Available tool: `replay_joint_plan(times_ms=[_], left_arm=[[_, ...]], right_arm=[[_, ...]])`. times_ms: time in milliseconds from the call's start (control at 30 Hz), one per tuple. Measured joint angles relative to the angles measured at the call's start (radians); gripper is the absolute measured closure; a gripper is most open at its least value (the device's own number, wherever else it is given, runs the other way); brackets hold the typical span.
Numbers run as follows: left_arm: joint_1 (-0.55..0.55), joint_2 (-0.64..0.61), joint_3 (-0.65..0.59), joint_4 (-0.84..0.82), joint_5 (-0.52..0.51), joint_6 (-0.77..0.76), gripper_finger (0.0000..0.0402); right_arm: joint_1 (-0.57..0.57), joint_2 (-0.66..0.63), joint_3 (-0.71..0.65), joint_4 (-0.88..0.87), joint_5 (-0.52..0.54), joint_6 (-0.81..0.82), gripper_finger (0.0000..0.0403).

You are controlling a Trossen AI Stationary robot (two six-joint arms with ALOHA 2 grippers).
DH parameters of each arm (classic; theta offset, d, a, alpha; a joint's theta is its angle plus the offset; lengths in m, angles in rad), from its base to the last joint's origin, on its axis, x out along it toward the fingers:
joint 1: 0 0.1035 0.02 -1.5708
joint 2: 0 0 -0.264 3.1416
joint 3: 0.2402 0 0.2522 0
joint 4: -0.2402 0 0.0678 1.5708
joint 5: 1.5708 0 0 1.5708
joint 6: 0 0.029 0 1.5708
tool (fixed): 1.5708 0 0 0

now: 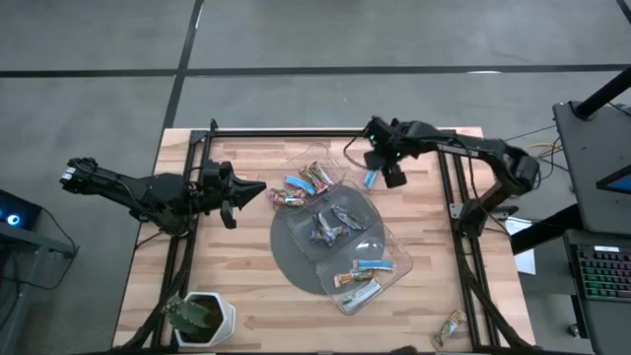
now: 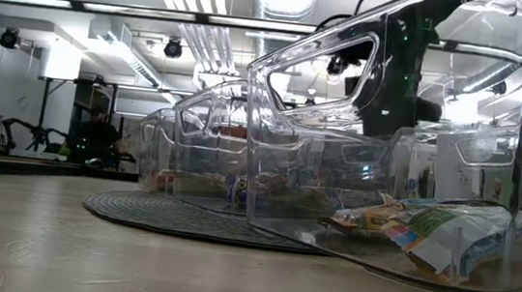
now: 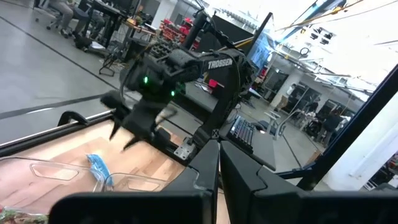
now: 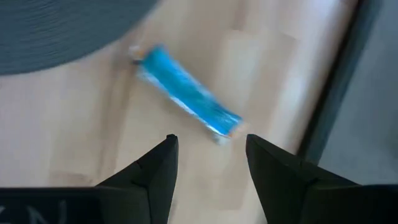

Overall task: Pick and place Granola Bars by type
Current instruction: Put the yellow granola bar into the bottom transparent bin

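Fingers of the right claw (image 4: pixel 208 162) spread empty above a blue granola bar (image 4: pixel 186 92); left claw (image 3: pixel 217 158) clenched.

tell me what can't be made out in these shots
- Left gripper: from above its fingers merge into one dark shape; its wrist view shows them plainly, pressed together.
- Blue bar: motion blur in the right wrist view hides its print.
- Bars in the near clear tray: low view, warped by the curved plastic.
- Right gripper: open above the blue bar.

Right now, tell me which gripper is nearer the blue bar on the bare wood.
Right. The right gripper hangs open just over the blue bar; the left gripper waits shut across the grey disc.
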Motion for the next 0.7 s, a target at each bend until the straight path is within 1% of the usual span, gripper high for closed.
replay_joint_plan(times_ms=[100, 200, 300, 400, 467, 500, 567, 700], left_arm=[[0.000, 0.001, 0.000, -0.001, -0.014, 0.000, 0.0401], [0.000, 0.003, -0.001, -0.001, -0.029, 0.000, 0.0401], [0.000, 0.003, -0.003, -0.002, -0.035, -0.006, 0.0401], [0.000, 0.003, -0.007, -0.002, -0.036, -0.011, 0.0401], [0.000, 0.003, -0.007, -0.003, -0.036, -0.011, 0.0401], [0.000, 0.003, -0.007, -0.004, -0.036, -0.011, 0.0401], [0.001, 0.003, -0.007, -0.004, -0.036, -0.011, 0.0401], [0.001, 0.003, -0.007, -0.006, -0.046, -0.020, 0.0401]], right_arm=[[-0.053, -0.037, 0.000, 0.036, 0.000, 0.084, 0.0223], [-0.104, -0.066, 0.000, 0.080, 0.000, 0.280, 0.0223], [-0.143, -0.073, 0.000, 0.095, -0.001, 0.623, 0.0223], [-0.163, -0.073, 0.000, 0.080, -0.008, 1.046, 0.0223], [-0.166, -0.073, 0.000, 0.054, -0.031, 1.286, 0.0223], [-0.166, -0.073, 0.000, 0.040, -0.051, 1.367, 0.0223], [-0.163, -0.072, -0.004, 0.042, -0.087, 1.476, 0.0223], [-0.152, -0.066, -0.030, 0.039, -0.097, 1.691, 0.0223]])
